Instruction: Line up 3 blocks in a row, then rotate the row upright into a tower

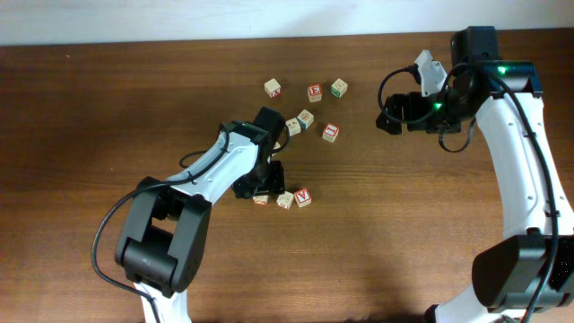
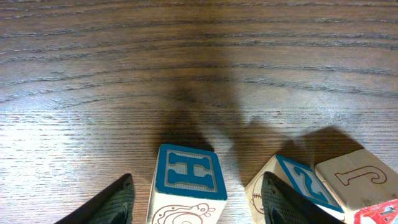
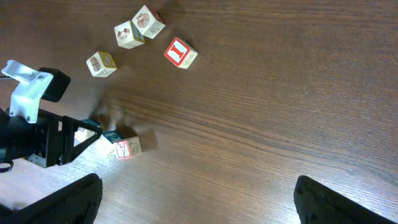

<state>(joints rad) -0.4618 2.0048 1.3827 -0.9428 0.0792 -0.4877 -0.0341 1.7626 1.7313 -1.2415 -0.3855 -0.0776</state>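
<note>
though left gripper [image 2: 199,200] flanks h block [image 2: 186,180], jaws stand apart, gap each side, nothing clenched. h block upright on table [image 2: 199,62], near blue-faced block [image 2: 298,180] and j block [image 2: 357,177]. right gripper [image 3: 199,202] spread wide, empty, well apart.

Left arm [image 1: 213,167] low, jaws parted; right arm [image 1: 522,135] raised, jaws wide.

Place: looks like a robotics lab bench | Evidence: left arm [image 1: 215,163] and right arm [image 1: 520,152] at one wood-grain table [image 1: 90,108] | toy alphabet blocks [image 1: 331,132] strewn between them
</note>
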